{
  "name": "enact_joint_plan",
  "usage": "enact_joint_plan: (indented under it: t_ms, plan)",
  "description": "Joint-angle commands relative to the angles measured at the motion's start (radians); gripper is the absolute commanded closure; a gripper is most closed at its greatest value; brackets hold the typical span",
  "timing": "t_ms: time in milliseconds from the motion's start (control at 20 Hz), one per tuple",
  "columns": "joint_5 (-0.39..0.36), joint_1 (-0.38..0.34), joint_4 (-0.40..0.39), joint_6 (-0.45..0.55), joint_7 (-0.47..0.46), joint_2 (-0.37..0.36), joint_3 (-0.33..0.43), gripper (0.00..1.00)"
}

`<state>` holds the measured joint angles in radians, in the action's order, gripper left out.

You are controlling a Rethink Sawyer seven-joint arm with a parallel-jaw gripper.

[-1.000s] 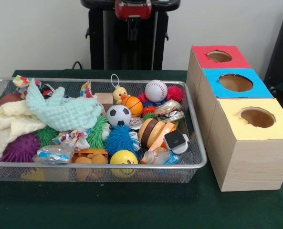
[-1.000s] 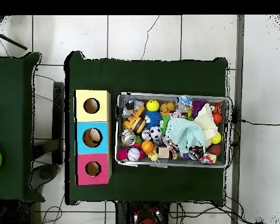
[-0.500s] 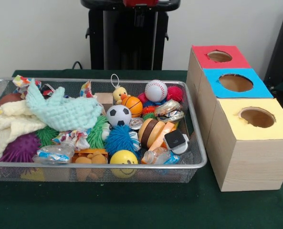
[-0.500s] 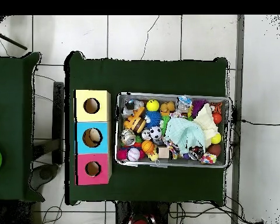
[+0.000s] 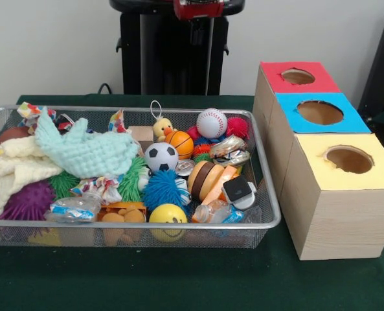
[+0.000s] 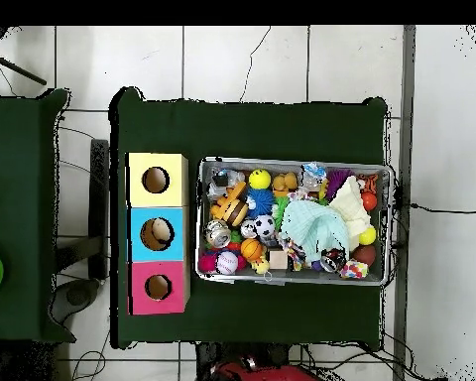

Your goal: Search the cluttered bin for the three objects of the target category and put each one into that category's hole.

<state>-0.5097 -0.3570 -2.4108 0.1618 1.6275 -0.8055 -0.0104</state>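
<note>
A wire bin (image 5: pixel 269 214) holds a jumble of toys: a baseball (image 5: pixel 211 122), a small basketball (image 5: pixel 179 143), a soccer ball (image 5: pixel 160 157), a yellow smiley ball (image 5: pixel 168 218), spiky balls, a duck and cloths. Right of it stand three wooden boxes with holes on top: red (image 5: pixel 298 76), blue (image 5: pixel 319 112) and yellow (image 5: pixel 349 159). Only a red piece of the arm (image 5: pixel 198 8) shows at the top edge, far behind the bin. Its gripper end blends into the black pedestal. In the overhead view the bin (image 6: pixel 292 162) lies right of the boxes (image 6: pixel 156 234).
A pale green cloth (image 5: pixel 85 152) and a cream cloth (image 5: pixel 13 170) cover the bin's left half. The dark green table cover (image 5: pixel 179 278) runs around the bin and boxes. A second green table (image 6: pixel 19 213) stands beside this one in the overhead view.
The red arm piece at the top edge has shifted to the right. In the overhead view more red shows at the bottom. Nothing in the bin or the boxes has moved.
</note>
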Motion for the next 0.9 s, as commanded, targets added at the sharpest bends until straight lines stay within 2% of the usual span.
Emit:
enact_joint_plan:
  t_ms: [50, 500, 750, 900]
  plan:
    - [0.06, 0.026, 0.265, 0.159, 0.043, 0.072, 0.117, 1.0]
    - [0.094, 0.063, 0.4, 0.252, 0.054, 0.15, 0.148, 1.0]
    - [0.124, 0.072, 0.5, 0.372, 0.022, 0.193, 0.181, 1.0]
    - [0.125, 0.075, 0.557, 0.412, 0.0, 0.225, 0.198, 1.0]
